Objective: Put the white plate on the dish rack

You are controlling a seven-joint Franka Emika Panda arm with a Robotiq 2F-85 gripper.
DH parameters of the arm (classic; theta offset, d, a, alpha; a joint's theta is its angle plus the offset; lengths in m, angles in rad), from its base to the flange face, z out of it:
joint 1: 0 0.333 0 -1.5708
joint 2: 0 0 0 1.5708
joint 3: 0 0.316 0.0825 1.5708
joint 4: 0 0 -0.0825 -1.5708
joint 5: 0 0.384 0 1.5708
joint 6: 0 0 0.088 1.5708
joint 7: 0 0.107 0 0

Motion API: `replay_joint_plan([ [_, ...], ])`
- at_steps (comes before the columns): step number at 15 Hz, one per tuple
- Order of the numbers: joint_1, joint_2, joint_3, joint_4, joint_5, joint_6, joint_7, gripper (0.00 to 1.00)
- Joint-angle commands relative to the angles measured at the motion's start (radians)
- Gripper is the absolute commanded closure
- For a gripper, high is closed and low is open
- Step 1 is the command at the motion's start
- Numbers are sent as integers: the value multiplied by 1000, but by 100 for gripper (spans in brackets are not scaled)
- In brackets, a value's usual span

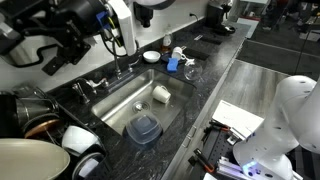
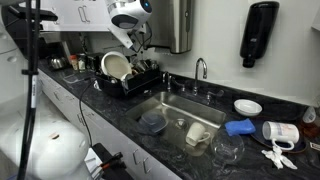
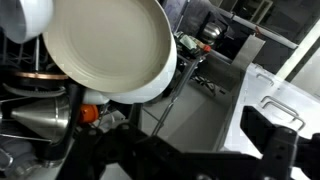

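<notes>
The white plate (image 2: 115,66) stands on edge, tilted, in the dish rack (image 2: 140,82) on the dark counter beside the sink. It also shows at the bottom left in an exterior view (image 1: 30,160) and fills the upper left of the wrist view (image 3: 110,50). My gripper (image 2: 137,45) hangs just above and beside the plate's rim, apart from it. In the wrist view the gripper's (image 3: 190,140) dark fingers are spread with nothing between them. It also shows at the top left in an exterior view (image 1: 62,48). The rack (image 1: 45,120) holds other dishes and pans.
The steel sink (image 1: 120,108) holds a white cup (image 1: 160,95) and a translucent container (image 1: 143,128). A faucet (image 1: 118,62) stands behind it. A small white bowl (image 2: 247,106), a blue item (image 2: 238,127) and a glass (image 2: 225,150) lie on the counter.
</notes>
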Motion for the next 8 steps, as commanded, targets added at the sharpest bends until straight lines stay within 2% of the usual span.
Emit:
replay_joint_plan([
  [1,-23,-61,5,-69,-153,29,153,0],
  [4,-34,-73,6,-81,-330,14,317,0],
  [8,-33,-75,-2,-75,-490,-38,475,0],
])
